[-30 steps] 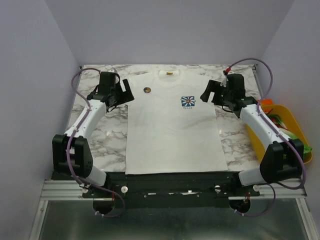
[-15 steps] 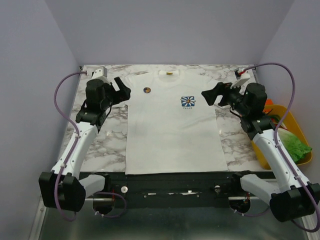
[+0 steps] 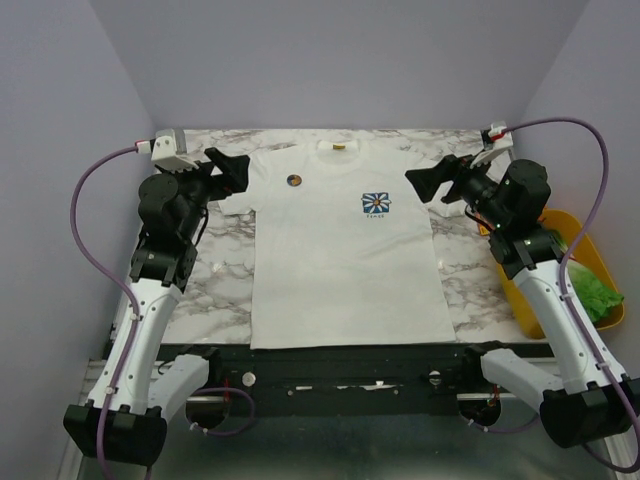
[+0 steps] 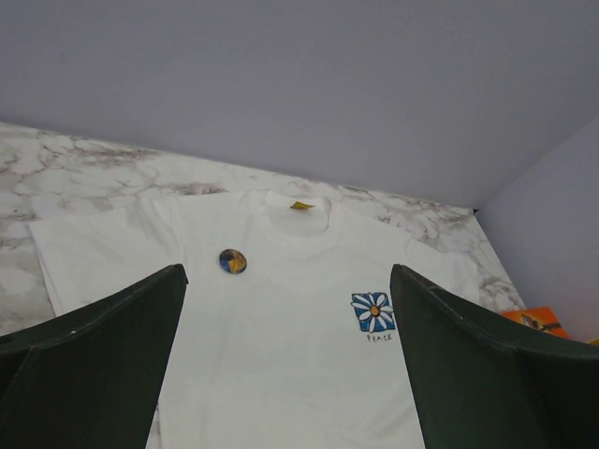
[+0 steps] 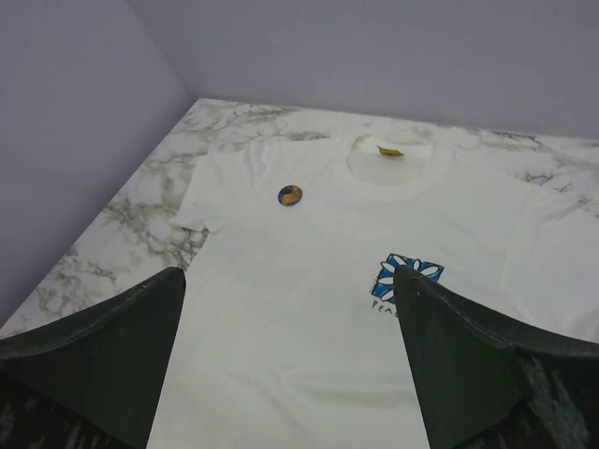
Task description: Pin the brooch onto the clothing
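White T-shirt [image 3: 345, 270] lies flat on the marble table [image 3: 215, 270], collar and yellow neck label [image 3: 341, 148] at the far edge. The brooch [image 3: 294, 180] sits on the shirt's chest, opposite the blue-and-white flower print [image 3: 376, 203]; can't tell whether it's pinned or just resting. Left gripper [image 3: 236, 172] has its jaws spread wide, holding nothing, raised over the sleeve and aimed inward. The brooch is ahead of its tips and within the gap, closer to the finger at picture left in the wrist view. Right gripper [image 3: 420, 183] is also spread wide and empty, above the other sleeve. From its wrist view the brooch is well ahead, between the fingers, and the flower print is just at the picture-right finger's tip. Neither gripper touches the brooch. A yellow bin [image 3: 592, 245] holding something green is beside the right arm.
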{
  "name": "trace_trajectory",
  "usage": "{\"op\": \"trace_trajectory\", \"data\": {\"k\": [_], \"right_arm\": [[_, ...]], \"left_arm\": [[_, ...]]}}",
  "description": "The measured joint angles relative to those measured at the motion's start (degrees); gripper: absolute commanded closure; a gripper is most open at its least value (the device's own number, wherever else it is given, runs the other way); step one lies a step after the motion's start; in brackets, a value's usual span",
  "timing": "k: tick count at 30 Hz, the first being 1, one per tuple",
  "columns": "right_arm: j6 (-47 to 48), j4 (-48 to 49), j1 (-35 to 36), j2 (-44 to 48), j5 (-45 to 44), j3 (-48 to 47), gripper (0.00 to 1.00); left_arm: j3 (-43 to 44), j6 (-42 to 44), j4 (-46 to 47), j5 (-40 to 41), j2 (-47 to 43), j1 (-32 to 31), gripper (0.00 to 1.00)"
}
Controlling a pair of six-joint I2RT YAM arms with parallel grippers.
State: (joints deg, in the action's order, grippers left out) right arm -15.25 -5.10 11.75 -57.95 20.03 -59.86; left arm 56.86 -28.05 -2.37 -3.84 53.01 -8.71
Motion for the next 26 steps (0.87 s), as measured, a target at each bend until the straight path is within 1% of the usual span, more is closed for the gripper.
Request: {"op": "trace_trajectory", "data": {"k": [6, 19, 26], "right_arm": [[-0.3, 0.0, 0.0, 0.2, 0.0, -2.0, 0.00], [-0.8, 0.0, 0.0, 1.3, 0.0, -2.6, 0.00], [1.6, 2.8, 0.0, 2.5, -0.1, -1.9, 0.00]], "left_arm": [[-0.1, 0.6, 0.6, 0.5, -1.5, 0.0, 0.01], [-1.7, 0.9, 0.6, 0.9, -1.6, 0.0, 0.01], [-2.6, 1.0, 0.8, 0.8, -1.6, 0.0, 0.01]]}}
